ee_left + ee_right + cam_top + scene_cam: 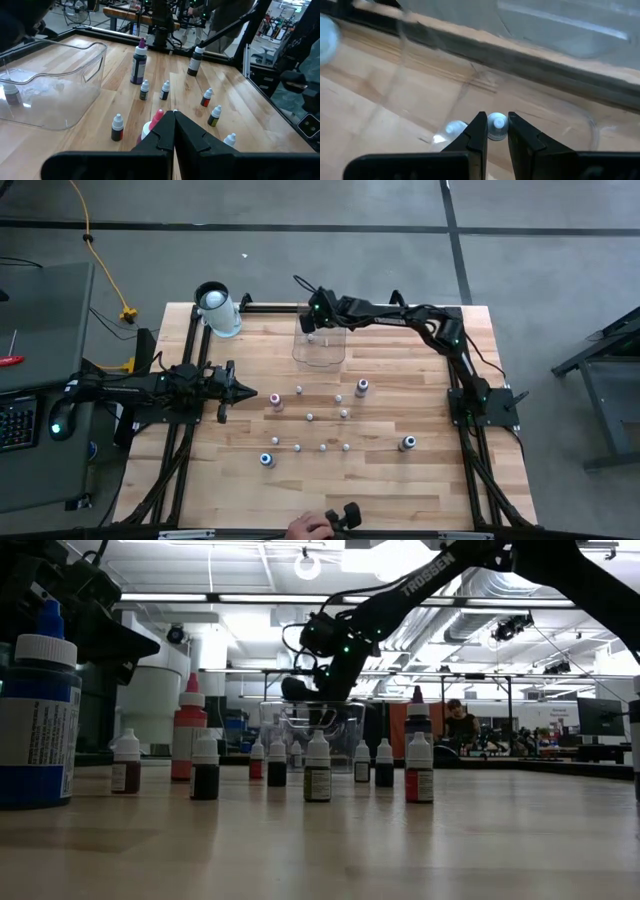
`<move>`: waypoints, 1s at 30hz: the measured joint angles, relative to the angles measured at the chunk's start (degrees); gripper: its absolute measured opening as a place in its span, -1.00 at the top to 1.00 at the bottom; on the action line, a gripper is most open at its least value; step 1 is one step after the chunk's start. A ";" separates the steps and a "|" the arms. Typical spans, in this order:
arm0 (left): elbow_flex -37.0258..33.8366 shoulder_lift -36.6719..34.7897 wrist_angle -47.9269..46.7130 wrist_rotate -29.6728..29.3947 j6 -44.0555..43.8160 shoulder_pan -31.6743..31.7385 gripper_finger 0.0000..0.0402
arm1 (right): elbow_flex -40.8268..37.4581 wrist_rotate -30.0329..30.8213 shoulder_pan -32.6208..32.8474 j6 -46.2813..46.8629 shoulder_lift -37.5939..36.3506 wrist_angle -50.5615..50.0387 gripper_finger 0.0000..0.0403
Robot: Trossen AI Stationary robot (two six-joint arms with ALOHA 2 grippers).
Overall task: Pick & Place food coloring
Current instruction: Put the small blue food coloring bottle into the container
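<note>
Several tiny food coloring bottles [310, 417] stand upright on their bases across the middle of the wooden table. The clear bin [300, 352] sits at the table's far side, and one bottle [450, 128] rests on its floor. My right gripper [496, 131] reaches over the bin from the right, slanting down, shut on one small bottle [496, 124]. In the low view my right gripper [312, 690] hangs just above the bin [345, 735]. My left gripper [226, 391] waits shut and level at the table's left, touching nothing. My right gripper pinches a tiny food coloring bottle between its two fingertips, which sit on either side of its round whitish end [496, 120]. The fingers slant down from the table's right. The bottle is lifted clear of the table, over the bin's opening.
A big white cylinder [218, 310] stands at the far left corner beside the bin. Taller bottles [362, 388] [408, 443] stand among the small ones. A person's hand [303, 527] shows at the near edge. Black frame rails run along the table's sides.
</note>
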 joint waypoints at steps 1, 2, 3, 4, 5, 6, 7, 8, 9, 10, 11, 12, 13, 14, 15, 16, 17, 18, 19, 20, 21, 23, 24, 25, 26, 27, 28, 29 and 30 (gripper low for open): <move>-0.01 -0.01 0.00 0.01 -0.01 -0.01 1.00 | 0.00 0.16 -0.02 -0.02 0.04 -0.34 0.78; -0.01 -0.01 0.01 0.01 0.01 -0.01 1.00 | 0.00 0.26 -0.07 0.00 0.04 -0.30 0.78; -0.01 0.01 0.00 0.01 -0.01 -0.01 1.00 | 0.00 0.26 -0.11 -0.02 0.04 -0.17 0.78; -0.01 -0.01 0.00 0.01 0.01 -0.01 1.00 | 0.00 0.17 -0.18 -0.02 0.04 -0.15 0.78; 0.01 -0.01 0.00 0.01 -0.01 -0.01 1.00 | 0.00 0.09 -0.22 -0.04 0.04 -0.17 0.78; 0.01 -0.01 0.00 0.01 -0.01 -0.01 1.00 | 0.00 0.00 -0.26 -0.06 0.13 -0.22 0.78; -0.01 0.00 0.00 0.01 0.00 0.00 1.00 | 0.00 -0.22 -0.30 -0.08 0.17 -0.43 0.78; 0.00 0.01 0.00 0.01 0.00 -0.01 1.00 | 0.00 -0.42 -0.34 -0.08 0.20 -0.78 0.78; 0.01 0.00 0.00 0.01 -0.01 0.00 1.00 | 0.00 -0.48 -0.33 -0.10 0.20 -0.89 0.78; -0.01 -0.01 0.00 0.01 0.00 0.01 1.00 | 0.00 -0.54 -0.33 -0.22 0.20 -0.89 0.78; -0.01 0.01 0.00 0.01 0.00 -0.01 1.00 | 0.00 -0.73 -0.33 -0.50 0.20 -0.89 0.78; -0.01 0.00 0.00 0.01 0.00 -0.01 1.00 | 0.00 -0.97 -0.33 -0.56 0.20 -0.89 0.77; -0.01 0.00 0.00 0.01 -0.01 0.01 1.00 | 0.00 -1.05 -0.33 -0.56 0.20 -0.92 0.75; 0.00 0.00 0.00 0.01 -0.01 -0.01 1.00 | 0.00 -1.12 -0.33 -0.56 0.20 -0.98 0.73; -0.01 0.01 0.00 0.01 -0.01 -0.01 1.00 | 0.00 -1.20 -0.33 -0.61 0.20 -0.98 0.70; 0.02 0.01 0.00 0.01 -0.01 0.01 1.00 | 0.00 -1.40 -0.33 -0.67 0.20 -0.96 0.68; -0.01 0.01 0.00 0.01 -0.01 0.01 1.00 | 0.00 -1.53 -0.33 -0.67 0.20 -0.96 0.67; -0.01 0.00 0.00 0.01 -0.01 0.00 1.00 | 0.00 -1.53 -0.33 -0.69 0.20 -0.98 0.66; 0.01 0.00 0.00 0.01 -0.01 0.00 1.00 | 0.00 -1.56 -0.33 -0.70 0.20 -0.98 0.66; -0.01 0.00 0.00 0.01 -0.01 -0.01 1.00 | 0.00 -1.61 -0.34 -0.74 0.20 -0.98 0.67; -0.01 -0.01 0.00 0.01 -0.01 0.01 1.00 | 0.00 -1.74 -0.35 -0.85 0.20 -0.97 0.68; -0.01 -0.01 0.00 0.01 0.01 0.01 1.00 | 0.00 -2.08 -0.37 -1.61 0.20 -0.98 0.70; -0.01 0.01 0.02 0.01 -0.01 0.01 1.00 | 0.00 -2.28 -0.37 -1.98 0.20 -0.98 0.71; -0.01 0.01 0.00 0.01 -0.01 -0.01 1.00 | 0.00 -2.45 -0.37 -2.05 0.20 -1.02 0.72; -0.01 0.01 0.00 0.01 -0.01 0.00 1.00 | 0.00 -2.44 -0.37 -2.07 0.20 -1.00 0.72; -0.01 0.00 0.00 0.01 0.00 -0.01 1.00 | 0.00 -2.45 -0.37 -2.11 0.20 -0.98 0.71; -0.01 0.01 0.00 0.01 0.01 -0.01 1.00 | 0.00 -2.42 -0.37 -2.15 0.20 -0.98 0.70; 0.00 0.00 0.00 0.01 -0.01 -0.01 1.00 | 0.00 -2.37 -0.37 -2.18 0.20 -1.00 0.68; 0.00 0.00 0.00 0.01 -0.01 -0.01 1.00 | 0.00 -2.35 -0.37 -2.18 0.20 -1.00 0.66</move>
